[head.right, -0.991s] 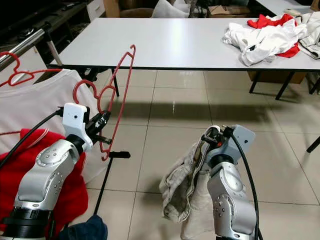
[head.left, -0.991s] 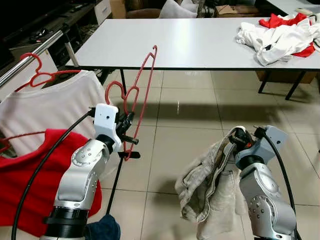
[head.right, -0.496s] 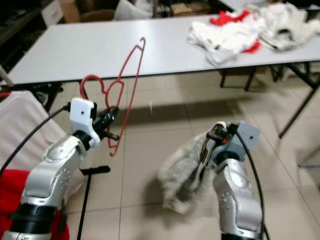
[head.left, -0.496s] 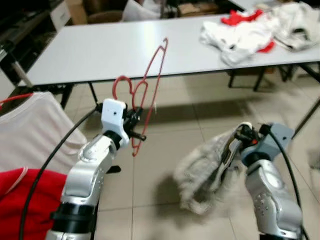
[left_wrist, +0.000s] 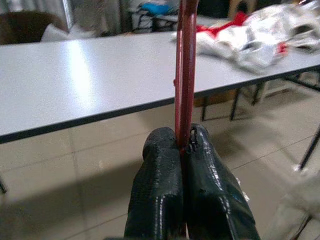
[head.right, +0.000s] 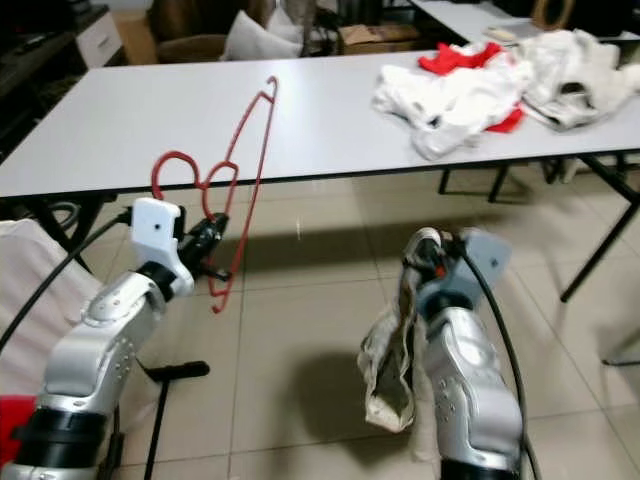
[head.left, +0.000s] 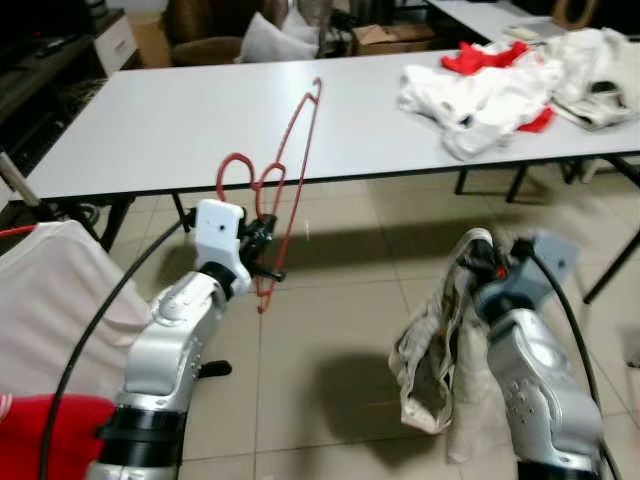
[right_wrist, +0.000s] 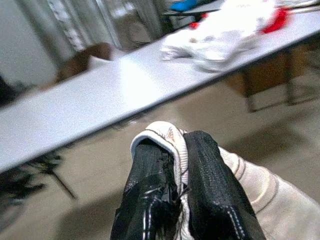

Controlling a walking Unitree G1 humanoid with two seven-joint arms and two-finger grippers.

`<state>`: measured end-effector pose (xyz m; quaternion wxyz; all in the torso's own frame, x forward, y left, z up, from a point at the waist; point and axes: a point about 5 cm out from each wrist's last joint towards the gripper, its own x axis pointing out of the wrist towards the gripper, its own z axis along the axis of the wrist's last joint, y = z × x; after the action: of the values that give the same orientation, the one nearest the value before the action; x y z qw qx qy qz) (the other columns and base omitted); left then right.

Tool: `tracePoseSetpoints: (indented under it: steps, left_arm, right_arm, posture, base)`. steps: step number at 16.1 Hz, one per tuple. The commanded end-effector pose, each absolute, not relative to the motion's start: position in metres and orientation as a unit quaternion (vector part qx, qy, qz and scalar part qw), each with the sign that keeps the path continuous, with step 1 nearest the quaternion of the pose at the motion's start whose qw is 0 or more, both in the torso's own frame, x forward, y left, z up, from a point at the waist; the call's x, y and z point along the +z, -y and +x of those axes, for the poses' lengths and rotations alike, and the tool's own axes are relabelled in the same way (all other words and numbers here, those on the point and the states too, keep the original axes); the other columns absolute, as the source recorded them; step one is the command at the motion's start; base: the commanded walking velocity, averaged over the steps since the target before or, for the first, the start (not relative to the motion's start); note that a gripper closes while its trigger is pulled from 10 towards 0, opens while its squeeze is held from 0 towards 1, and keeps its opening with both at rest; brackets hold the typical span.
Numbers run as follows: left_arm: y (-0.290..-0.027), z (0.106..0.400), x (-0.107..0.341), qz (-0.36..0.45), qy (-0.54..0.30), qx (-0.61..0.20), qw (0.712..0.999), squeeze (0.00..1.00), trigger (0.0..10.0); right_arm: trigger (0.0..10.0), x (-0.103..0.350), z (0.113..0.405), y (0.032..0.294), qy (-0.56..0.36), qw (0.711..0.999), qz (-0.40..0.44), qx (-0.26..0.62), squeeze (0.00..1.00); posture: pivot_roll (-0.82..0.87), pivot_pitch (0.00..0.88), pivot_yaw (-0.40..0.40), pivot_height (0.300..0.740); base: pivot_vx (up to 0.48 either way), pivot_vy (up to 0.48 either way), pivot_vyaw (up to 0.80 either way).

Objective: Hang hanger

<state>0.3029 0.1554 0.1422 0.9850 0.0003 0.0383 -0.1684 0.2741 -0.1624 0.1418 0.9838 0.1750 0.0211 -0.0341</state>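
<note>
1. My left gripper [head.left: 268,250] is clenched on the red hanger [head.left: 290,175], raised in front of me over the tiled floor [head.left: 330,330]. In the left wrist view my two black fingers [left_wrist: 160,200] press together on the hanger's red wire [left_wrist: 186,65] with no gap between them.

2. The hanger stands tilted in my grip, its long side running up and away toward the edge of the grey table [head.left: 180,120]. Its curled hook sits just beside the white wrist block of my left arm [head.left: 215,235]. It hangs on nothing; only my left fingers hold it.

3. My right gripper [head.left: 478,262] is pinched on a beige garment [head.left: 435,350]. In the right wrist view the pale cloth [right_wrist: 165,137] is folded over and squeezed between my black fingers [right_wrist: 207,170]. The rest of the garment droops loosely from the gripper toward the floor, beside my right forearm.

4. A heap of white and red clothes [head.left: 480,85] lies on the far right part of the table, well apart from both grippers.

5. At my left edge, a white shirt [head.left: 50,300] hangs with a red garment [head.left: 45,440] below it. A black stand foot [head.left: 212,370] rests on the tiles near my left arm.

6. A brown chair [head.left: 205,20] and a cardboard box [head.left: 385,38] sit beyond the table.
</note>
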Motion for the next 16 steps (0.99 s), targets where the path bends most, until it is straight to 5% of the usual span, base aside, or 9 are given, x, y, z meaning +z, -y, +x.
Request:
tracePoseSetpoints:
  steps: [1,16]
  left_arm:
    - [-0.156,0.305,0.148,0.004,-0.027,-0.165,0.986,0.0,10.0]
    - [-0.154,0.311,0.17,0.018,0.004,-0.173,0.985,0.0,10.0]
  right_arm:
    - [10.0,0.164,0.276,0.156,0.025,0.984,0.175,-0.003,0.0]
    - [10.0,0.232,0.286,0.163,0.127,0.982,0.141,0.014,0.0]
  posture:
    - [-0.16,0.0,0.054,0.74]
    - [-0.16,0.0,0.055,0.74]
  base:
    - [0.398,0.0,0.0]
    - [0.393,0.0,0.0]
